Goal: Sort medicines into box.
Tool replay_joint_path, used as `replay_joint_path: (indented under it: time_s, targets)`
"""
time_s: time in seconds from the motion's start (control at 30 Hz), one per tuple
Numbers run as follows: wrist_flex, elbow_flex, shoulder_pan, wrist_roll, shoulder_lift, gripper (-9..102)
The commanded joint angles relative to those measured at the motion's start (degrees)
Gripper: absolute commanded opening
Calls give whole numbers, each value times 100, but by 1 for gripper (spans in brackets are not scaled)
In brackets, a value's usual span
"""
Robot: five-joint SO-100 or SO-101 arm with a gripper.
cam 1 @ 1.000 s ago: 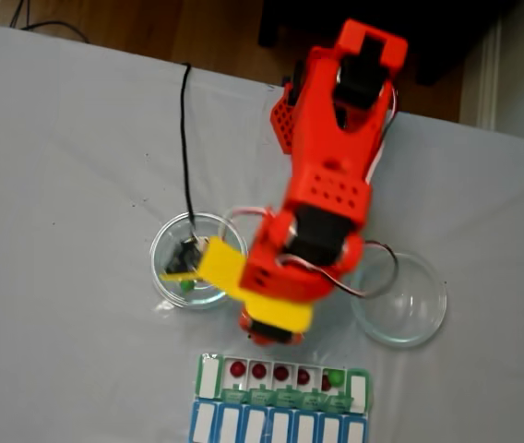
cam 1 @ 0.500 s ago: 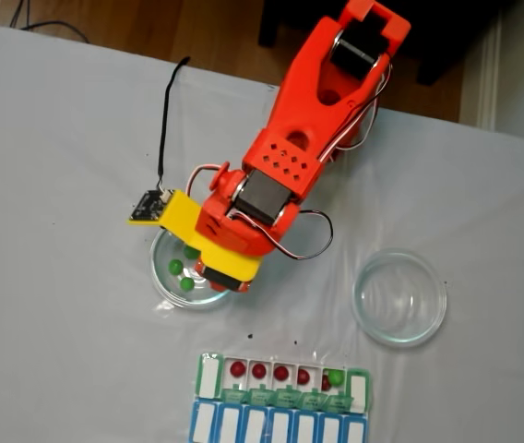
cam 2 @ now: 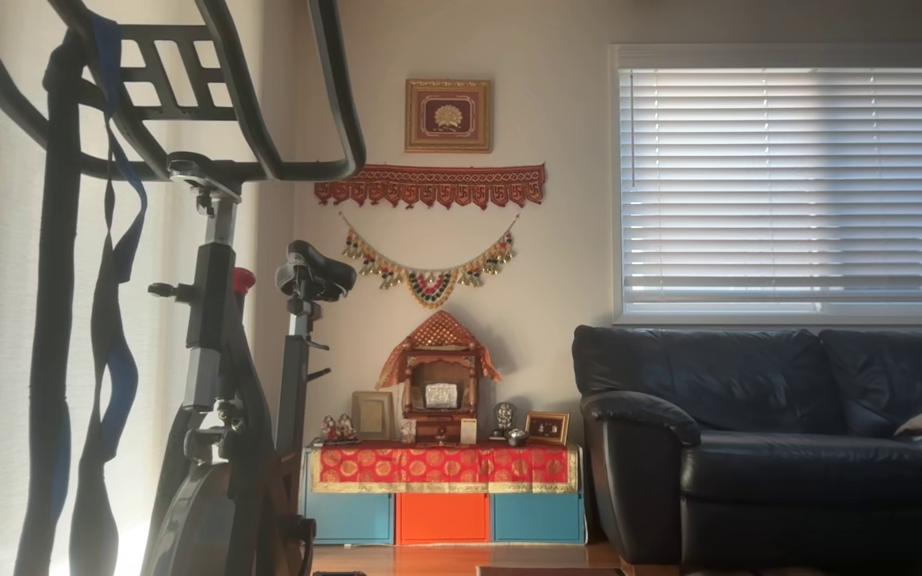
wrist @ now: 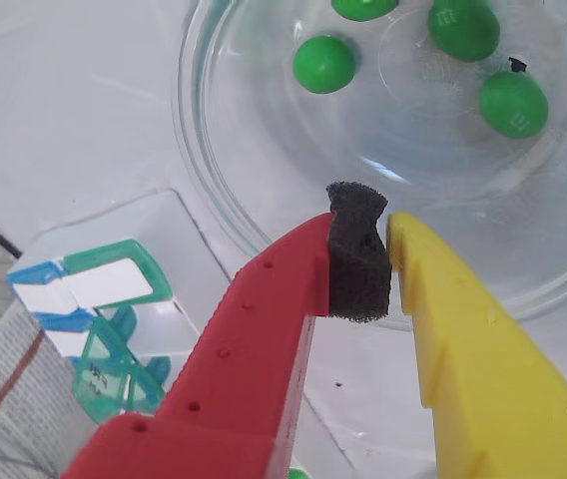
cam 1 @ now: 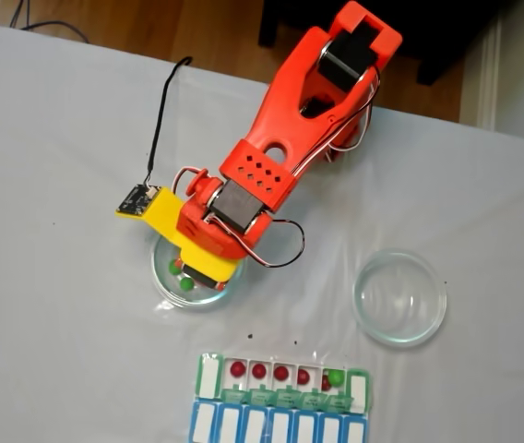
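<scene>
jaws: red finger and yellow finger nearly together, only a black foam pad between the tips; no pill held
jaw position: wrist view, tips hang over the near rim of the left dish; fixed view, arm bent down over that dish
green pills: four in the wrist view, in the left dish past the jaw tips, e.g.; one partly cut by the top edge; fixed view shows two green pills beside the yellow part
box: green organizer at the bottom of the fixed view, lids open, on the counter, touching the blue row below it
box contents: red pills in a row, e.g.; one green pill in the rightmost open compartment, a red one just beside it
right dish: clear, well apart from the arm
other view: room with exercise bike, sofa, window blinds
</scene>
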Motion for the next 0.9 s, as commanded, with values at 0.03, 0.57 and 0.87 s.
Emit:
replay_joint_path:
  time_s: [0.03, 0.57, 0.87]
  targets:
    - [26, -501, 26, -70, 9, 2]
    - [791, -290, 149, -1828, 185, 2]
    - [1002, -308, 229, -1635, -18, 1]
